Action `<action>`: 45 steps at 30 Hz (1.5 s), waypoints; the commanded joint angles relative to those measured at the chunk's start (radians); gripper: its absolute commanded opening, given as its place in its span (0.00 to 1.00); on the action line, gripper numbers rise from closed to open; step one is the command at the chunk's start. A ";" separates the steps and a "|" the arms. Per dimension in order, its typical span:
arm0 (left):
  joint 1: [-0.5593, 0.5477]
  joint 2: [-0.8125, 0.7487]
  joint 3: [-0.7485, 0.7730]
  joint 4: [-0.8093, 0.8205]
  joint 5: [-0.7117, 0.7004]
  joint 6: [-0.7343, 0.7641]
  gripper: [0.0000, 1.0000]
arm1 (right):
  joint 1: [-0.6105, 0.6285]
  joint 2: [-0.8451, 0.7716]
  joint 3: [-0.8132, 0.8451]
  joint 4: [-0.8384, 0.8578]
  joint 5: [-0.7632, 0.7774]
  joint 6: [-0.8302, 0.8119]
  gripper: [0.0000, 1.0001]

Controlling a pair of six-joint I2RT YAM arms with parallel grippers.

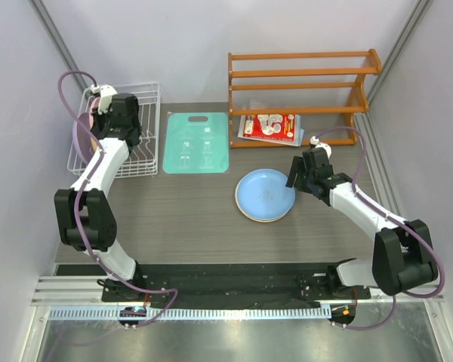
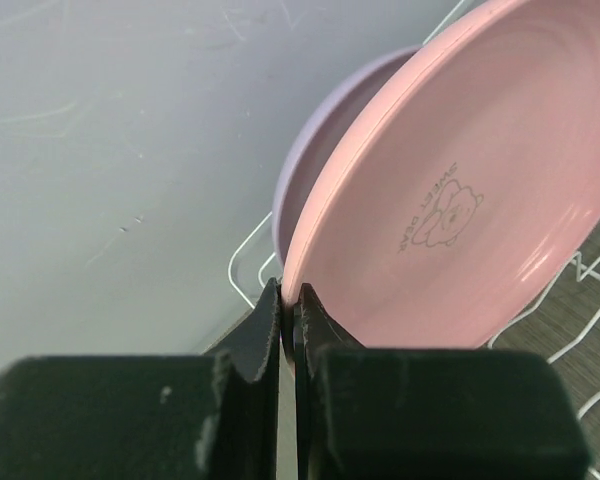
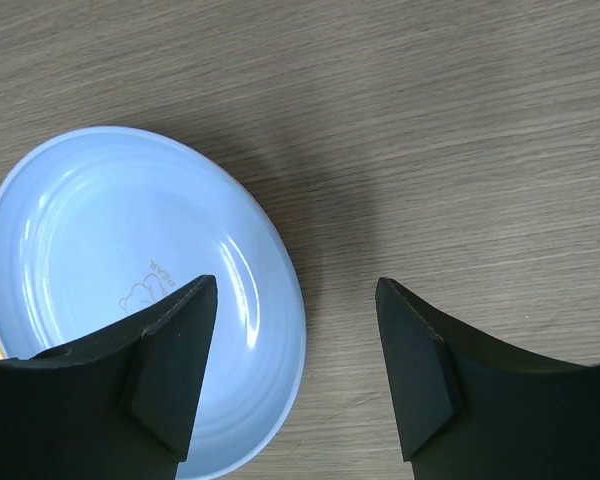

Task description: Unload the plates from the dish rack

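Left wrist: my left gripper [image 2: 288, 296] clamps the pink plate [image 2: 460, 200] rim; lifting, it may swivel or snag the rack [image 1: 140, 94]. Right gripper [image 3: 295, 290] gapes.

Pink plate [image 2: 480, 200], lavender plate [image 2: 315, 160], lt-blue plate [image 3: 110, 230].

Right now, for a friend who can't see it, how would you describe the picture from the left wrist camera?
The left gripper is pinched shut on the rim of a pink plate with a small bear print, seen close up. A lavender plate stands just behind it, with white wires of the dish rack below.
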 commanded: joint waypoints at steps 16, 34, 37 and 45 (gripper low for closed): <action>-0.088 -0.390 -0.063 -0.242 0.734 -0.454 0.00 | 0.000 -0.262 0.002 -0.007 -0.132 0.008 0.71; -0.453 -0.389 -0.341 -0.087 0.982 -0.651 0.00 | 0.058 -0.214 0.018 0.237 -0.347 0.082 0.71; -0.490 -0.369 -0.343 -0.077 0.959 -0.659 0.00 | 0.084 -0.198 0.019 0.232 -0.321 0.073 0.72; -0.570 -0.291 -0.295 -0.081 0.903 -0.656 0.00 | 0.119 -0.162 0.019 0.231 -0.286 0.065 0.72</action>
